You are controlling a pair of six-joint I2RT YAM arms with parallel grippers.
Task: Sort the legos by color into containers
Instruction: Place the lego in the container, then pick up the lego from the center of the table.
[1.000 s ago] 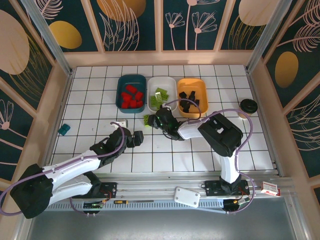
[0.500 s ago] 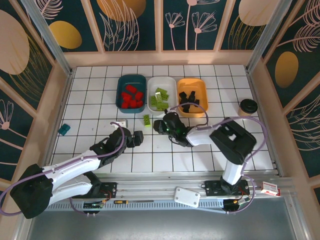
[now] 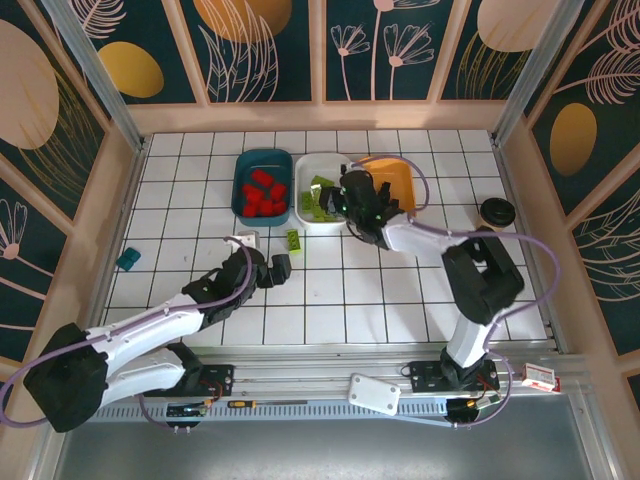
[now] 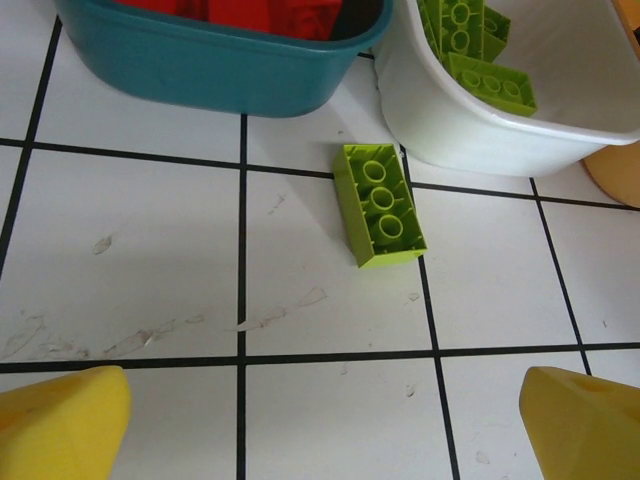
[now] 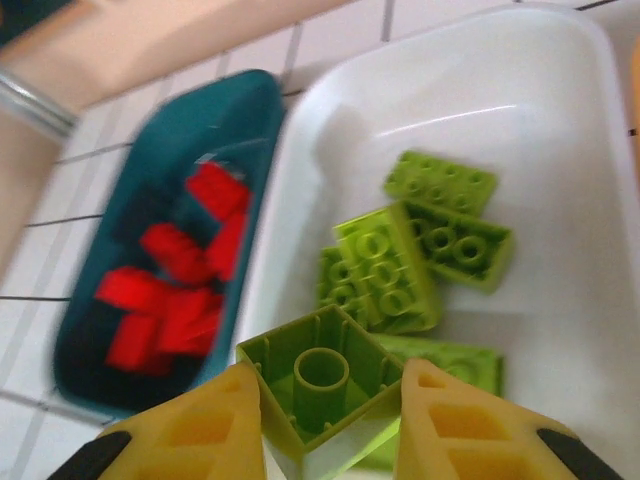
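Observation:
My right gripper (image 5: 330, 420) is shut on a square lime green lego (image 5: 320, 385), its hollow underside facing the camera, above the near end of the white container (image 5: 560, 300). Several green legos (image 5: 400, 260) lie in that container. Red legos (image 5: 170, 290) fill the dark teal container (image 5: 230, 120). In the top view the right gripper (image 3: 345, 200) hangs over the white container (image 3: 325, 156), and the arm covers part of the orange container (image 3: 405, 170). One long green lego (image 4: 380, 203) lies on the table just ahead of my open left gripper (image 4: 325, 420), which holds nothing.
A lone teal block (image 3: 127, 260) lies at the far left. A black-lidded cup (image 3: 497, 212) stands at the right. A small white piece (image 3: 243, 241) is part of the left gripper (image 3: 280, 268). Wooden walls enclose the table.
The right gripper closed on a square green lego near mid-table and carried it up over the white container. The left gripper edged slightly toward the long green lego.

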